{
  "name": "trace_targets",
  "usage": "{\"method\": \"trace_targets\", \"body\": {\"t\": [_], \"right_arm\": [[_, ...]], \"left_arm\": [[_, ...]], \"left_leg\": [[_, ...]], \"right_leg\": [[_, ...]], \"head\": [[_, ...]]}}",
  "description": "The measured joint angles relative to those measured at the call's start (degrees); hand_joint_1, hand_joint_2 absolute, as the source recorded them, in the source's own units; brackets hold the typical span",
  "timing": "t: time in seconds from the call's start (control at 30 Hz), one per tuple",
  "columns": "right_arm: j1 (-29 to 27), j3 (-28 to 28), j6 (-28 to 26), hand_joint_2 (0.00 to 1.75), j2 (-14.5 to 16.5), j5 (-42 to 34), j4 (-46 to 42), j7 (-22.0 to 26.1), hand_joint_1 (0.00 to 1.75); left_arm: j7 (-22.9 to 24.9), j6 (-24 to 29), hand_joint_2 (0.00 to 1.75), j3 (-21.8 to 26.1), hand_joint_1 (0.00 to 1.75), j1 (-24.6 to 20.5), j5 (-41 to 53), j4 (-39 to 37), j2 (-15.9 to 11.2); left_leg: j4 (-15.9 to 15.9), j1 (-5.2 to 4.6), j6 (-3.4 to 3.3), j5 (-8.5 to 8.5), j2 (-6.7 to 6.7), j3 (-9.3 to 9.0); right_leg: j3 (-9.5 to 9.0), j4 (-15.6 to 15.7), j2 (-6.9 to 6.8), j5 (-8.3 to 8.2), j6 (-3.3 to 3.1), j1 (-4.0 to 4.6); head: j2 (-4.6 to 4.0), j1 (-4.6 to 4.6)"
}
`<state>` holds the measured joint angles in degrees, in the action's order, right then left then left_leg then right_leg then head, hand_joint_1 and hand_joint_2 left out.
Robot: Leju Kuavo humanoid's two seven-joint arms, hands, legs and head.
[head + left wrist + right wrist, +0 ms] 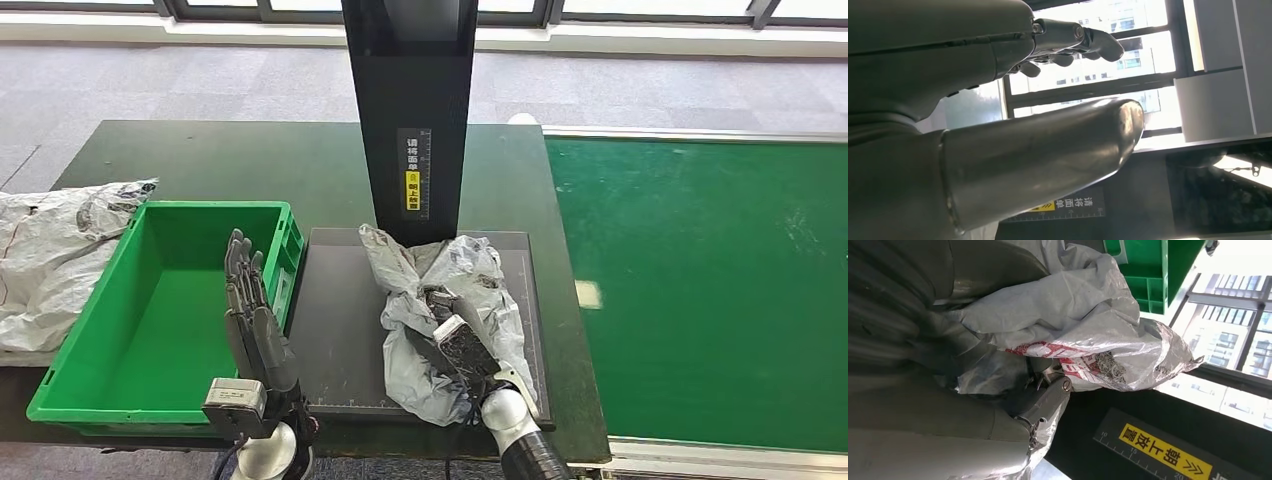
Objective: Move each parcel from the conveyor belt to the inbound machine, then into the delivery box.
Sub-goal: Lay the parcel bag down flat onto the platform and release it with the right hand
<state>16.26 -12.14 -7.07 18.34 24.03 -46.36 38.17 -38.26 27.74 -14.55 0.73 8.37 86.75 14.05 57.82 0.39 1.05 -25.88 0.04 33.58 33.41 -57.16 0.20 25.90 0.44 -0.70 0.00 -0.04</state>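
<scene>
Right robot hand (462,345) gripping crumpled grey parcel (455,290) on black inbound machine platform (340,320). Left robot hand (252,310) raised, fingers extended, holding nothing, beside green delivery box (150,310).

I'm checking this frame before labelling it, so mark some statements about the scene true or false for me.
1. The right hand grips the grey parcel on the black scanner platform. True.
2. The green box holds a parcel. False: its inside is bare.
3. The left hand holds a parcel. False: its fingers are straight and apart, holding nothing.
4. Another grey bag lies beside the green box, outside it. True.
5. A parcel lies on the green conveyor belt. False: none is visible there.
</scene>
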Motion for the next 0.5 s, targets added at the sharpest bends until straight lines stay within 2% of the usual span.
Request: {"method": "trace_targets", "body": {"t": [0.33,0.5], "right_arm": [[-0.9,1.4,1.8,1.75,0.1,-0.8,0.1,1.9,0.00],[-1.2,1.7,1.0,1.75,0.1,-0.4,0.1,2.0,0.00]], "left_arm": [[0.2,1.8,0.00,0.0,0.00,0.2,0.0,1.4,0.0],[-0.2,3.0,0.00,0.0,0.00,0.2,0.2,1.8,0.0]], "left_leg": [[0.0,0.00,0.00,0.00,0.00,0.00],[0.0,0.00,0.00,0.00,0.00,0.00]], "right_leg": [[0.00,0.0,0.00,0.00,0.00,0.00],[-0.01,0.0,0.00,0.00,0.00,0.00]], "head": [[0.00,0.00],[0.00,0.00]]}}
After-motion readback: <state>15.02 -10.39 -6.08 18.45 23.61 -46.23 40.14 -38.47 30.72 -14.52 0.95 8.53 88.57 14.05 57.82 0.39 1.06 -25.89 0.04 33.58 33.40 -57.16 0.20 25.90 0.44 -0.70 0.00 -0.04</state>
